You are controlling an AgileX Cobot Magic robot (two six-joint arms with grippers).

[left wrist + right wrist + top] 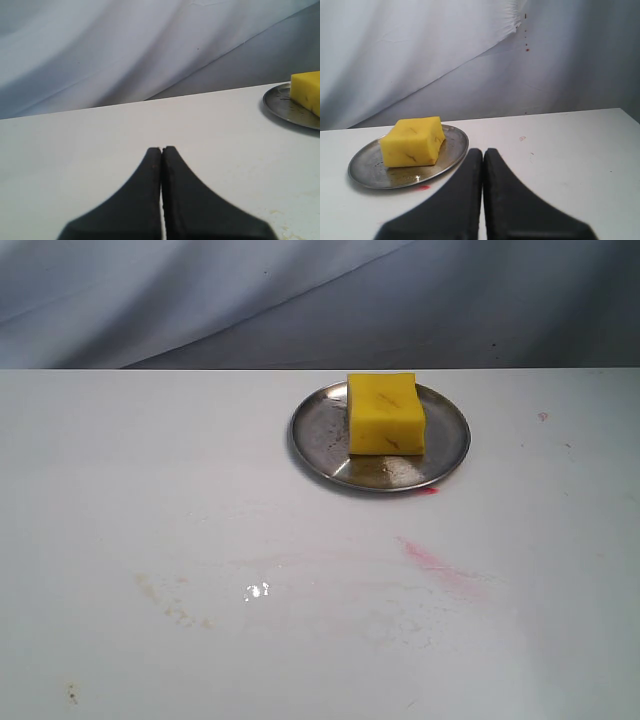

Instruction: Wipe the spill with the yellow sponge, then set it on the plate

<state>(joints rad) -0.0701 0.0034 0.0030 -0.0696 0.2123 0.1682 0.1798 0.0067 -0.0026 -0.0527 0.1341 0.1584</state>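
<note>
The yellow sponge [385, 414] lies on the silver plate [320, 430] at the back of the white table; both also show in the right wrist view, sponge [413, 142] on plate [365, 172], and at the edge of the left wrist view, sponge [307, 92] on plate [280, 102]. No amber puddle shows; only a faint wet streak with a glint [257, 590] remains. My left gripper [161, 149] is shut and empty over bare table. My right gripper [483, 150] is shut and empty, raised well short of the plate. Neither gripper appears in the exterior view.
A pink-red smear [440, 565] runs across the table in front of the plate, with a small red dot [428, 491] at the plate's rim. Faint brownish stains [170, 605] mark the near left. A grey cloth backdrop [300, 300] hangs behind the table.
</note>
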